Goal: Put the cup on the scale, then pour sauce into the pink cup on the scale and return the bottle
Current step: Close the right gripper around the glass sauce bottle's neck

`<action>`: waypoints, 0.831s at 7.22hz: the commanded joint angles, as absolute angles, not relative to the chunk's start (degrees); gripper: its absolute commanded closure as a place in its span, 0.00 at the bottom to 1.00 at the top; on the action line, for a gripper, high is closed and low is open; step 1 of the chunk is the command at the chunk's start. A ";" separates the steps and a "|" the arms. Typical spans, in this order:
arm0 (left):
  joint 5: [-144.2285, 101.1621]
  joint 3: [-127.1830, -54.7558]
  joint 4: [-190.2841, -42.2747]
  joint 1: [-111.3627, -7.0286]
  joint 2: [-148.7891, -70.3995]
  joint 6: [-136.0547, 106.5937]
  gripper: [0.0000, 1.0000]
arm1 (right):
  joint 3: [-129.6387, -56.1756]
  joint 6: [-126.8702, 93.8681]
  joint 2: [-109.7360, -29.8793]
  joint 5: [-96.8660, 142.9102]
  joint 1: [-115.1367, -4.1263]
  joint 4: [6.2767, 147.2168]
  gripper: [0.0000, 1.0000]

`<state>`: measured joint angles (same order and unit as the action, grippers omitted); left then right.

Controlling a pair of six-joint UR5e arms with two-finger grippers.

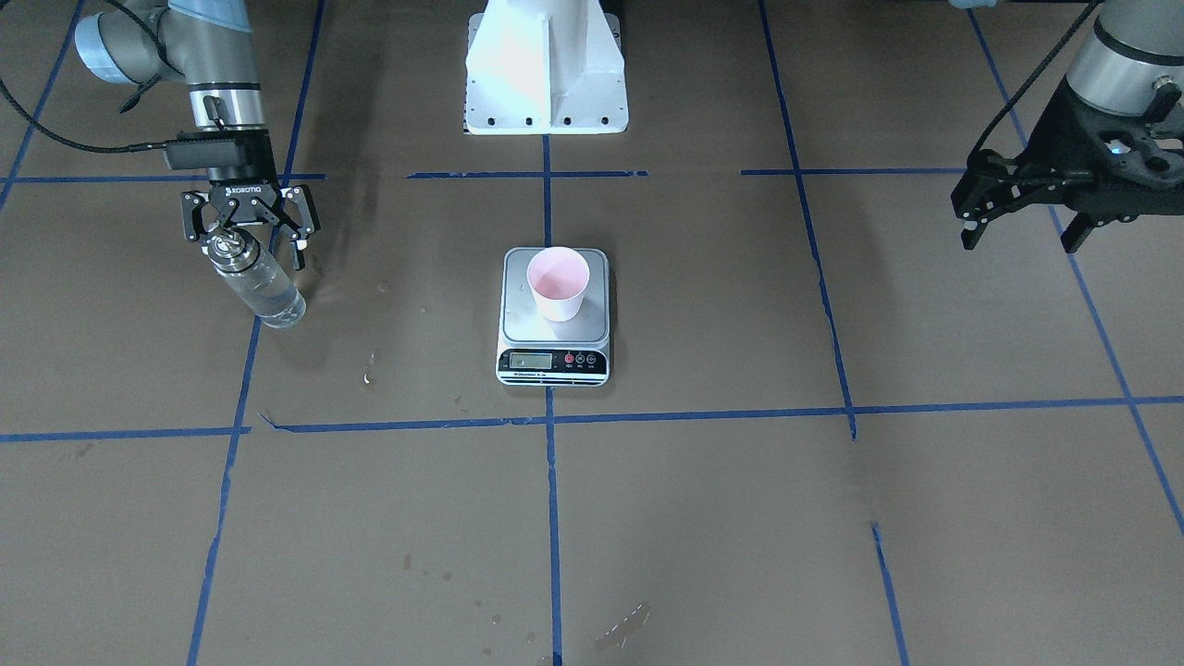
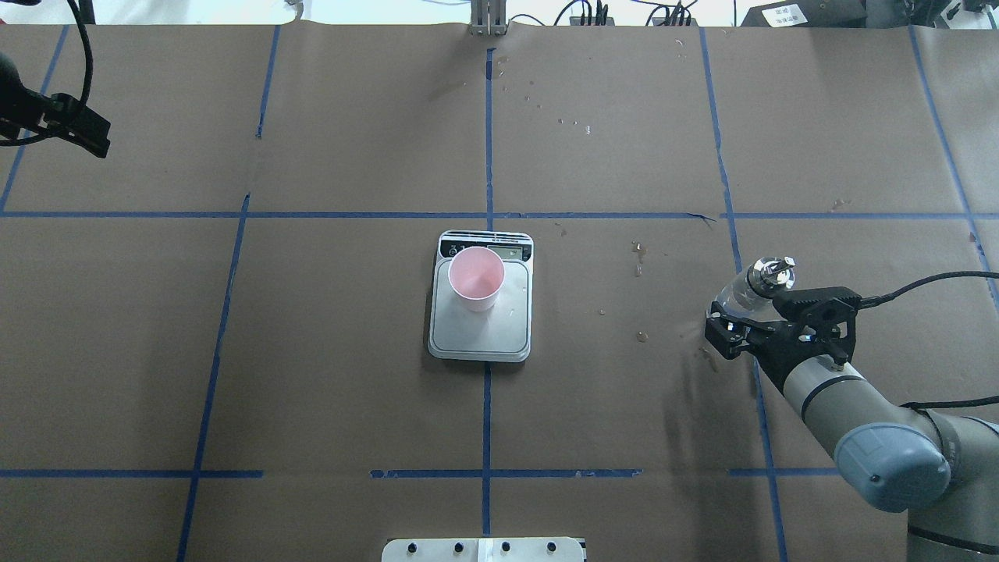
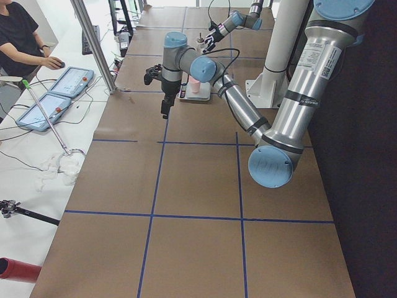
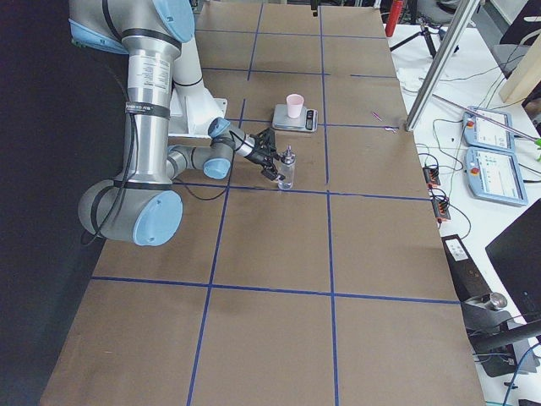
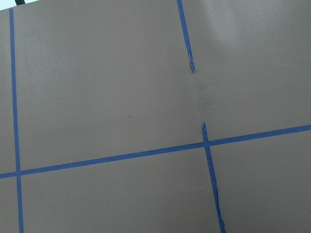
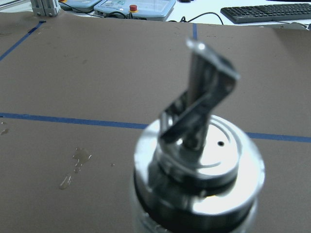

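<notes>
The bottle [image 6: 199, 179], spout up, looms just before the right gripper [image 1: 248, 250], upright on the table [image 1: 740, 518] not yet between its wide-spread fingers. The cup [image 1: 558, 282] stands on the scale [image 1: 553, 361], well off to that gripper's side. Beyond it the left gripper [image 1: 1020, 242] hangs, also spread wide.

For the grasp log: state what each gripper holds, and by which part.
Nothing is held. The right gripper is open just short of the bottle; the left gripper hangs open and empty.
</notes>
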<state>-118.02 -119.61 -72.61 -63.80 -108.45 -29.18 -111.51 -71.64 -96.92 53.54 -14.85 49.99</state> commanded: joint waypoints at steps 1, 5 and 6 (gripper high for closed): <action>-118.12 -119.62 -72.60 -63.81 -108.46 -29.27 0.00 | -110.30 -69.45 -95.80 53.26 -14.94 49.57 0.00; -118.21 -119.71 -72.51 -63.81 -108.72 -29.79 0.00 | -108.64 -69.43 -95.80 53.26 -14.94 49.13 0.00; -118.21 -119.79 -72.51 -63.81 -108.63 -29.79 0.00 | -108.55 -69.43 -95.71 53.17 -14.94 49.13 0.00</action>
<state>-118.20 -119.72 -72.52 -63.81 -108.65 -29.76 -108.85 -69.41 -95.75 53.24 -14.91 49.15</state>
